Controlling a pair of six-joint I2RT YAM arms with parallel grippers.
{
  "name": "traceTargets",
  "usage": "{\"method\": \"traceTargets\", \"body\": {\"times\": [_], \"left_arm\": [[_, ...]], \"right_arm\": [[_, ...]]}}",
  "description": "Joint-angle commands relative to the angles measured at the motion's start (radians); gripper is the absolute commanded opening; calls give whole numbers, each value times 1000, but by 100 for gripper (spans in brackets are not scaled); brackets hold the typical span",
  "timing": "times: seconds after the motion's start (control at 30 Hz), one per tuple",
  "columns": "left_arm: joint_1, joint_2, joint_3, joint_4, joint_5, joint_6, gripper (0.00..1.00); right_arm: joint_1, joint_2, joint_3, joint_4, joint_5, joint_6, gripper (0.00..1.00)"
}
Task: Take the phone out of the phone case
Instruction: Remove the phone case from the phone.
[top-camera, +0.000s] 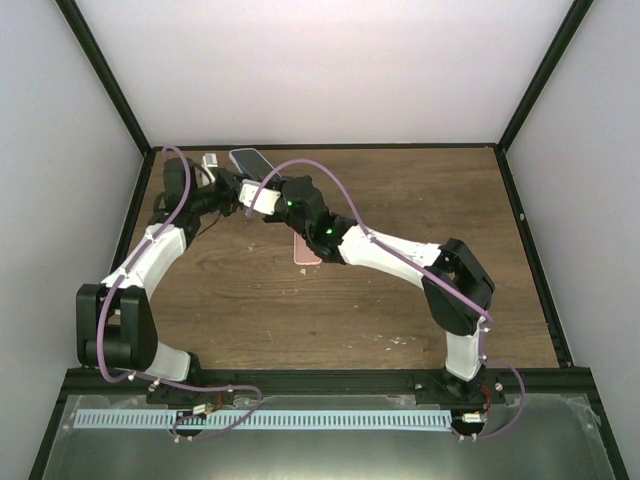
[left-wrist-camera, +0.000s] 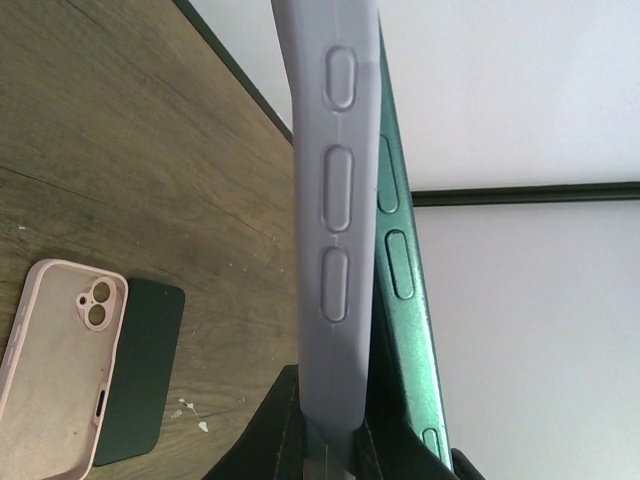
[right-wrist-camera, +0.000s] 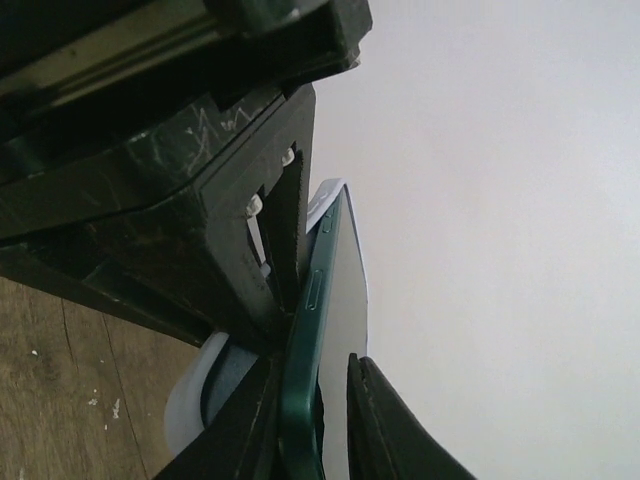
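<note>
Left claw (left-wrist-camera: 330, 445): clamped on lavender phone case (left-wrist-camera: 335, 250) edge.
Right claw (right-wrist-camera: 315, 375): narrow, straddling green phone (right-wrist-camera: 312, 300).
Desk (left-wrist-camera: 150, 150): pink case (left-wrist-camera: 55, 380) lying flat.

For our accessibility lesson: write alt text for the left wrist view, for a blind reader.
The left gripper clamps a lavender phone case on edge, a dark green phone partly out of it on the right. An empty pink case lies on the wooden table, overlapping a dark slab.

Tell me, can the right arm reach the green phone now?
Likely yes: the right end effector straddles the green phone, whose edge stands apart from the lavender case pinched by the left end effector.
</note>
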Motion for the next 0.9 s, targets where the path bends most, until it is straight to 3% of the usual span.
{"method": "traceTargets", "body": {"times": [0.0,0.13,0.87], "left_arm": [[-34,-46,9,28,119,25,0],[-33,-45,20,-16,92,56,0],[-6,-27,-2,-217,-145,268,0]], "right_arm": [[-28,28,65,64,80,7,13],[-18,31,153,-17,76,55,1],[-9,-127,217,-106,62,277,1]]}}
